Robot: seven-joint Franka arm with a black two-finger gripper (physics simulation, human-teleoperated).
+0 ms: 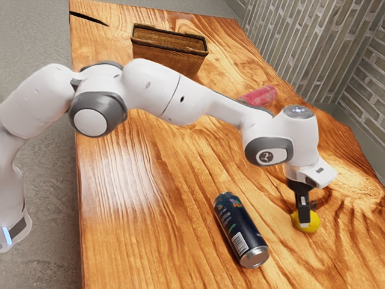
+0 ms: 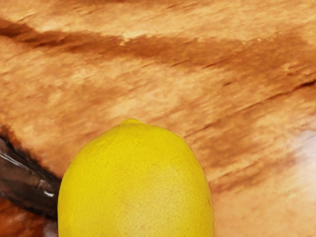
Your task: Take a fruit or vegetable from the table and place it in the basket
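The end effector (image 1: 307, 216) is hovering around the lemon (image 2: 137, 185); whether it is pinching, I cannot tell. The lemon is apparently resting on the bench (image 1: 162, 247), so lifting and placing are remaining. From it, in the exterior view, the basket (image 1: 168, 55) is sitting towards eleven o'clock, the can (image 1: 239, 229) lying at nine, possibly obstructing low travel.

A long desk (image 1: 138, 241) of glossy wood, its orange-brown grain running in wavy dark streaks, stands over a mottled grey floor (image 1: 36, 54). A dark crack (image 1: 88, 18) cuts into its far end. Beyond its edge at the exterior view's right rises a grey brick wall (image 1: 301, 54) with pale joints. Light lies as a whitish sheen on the wood.
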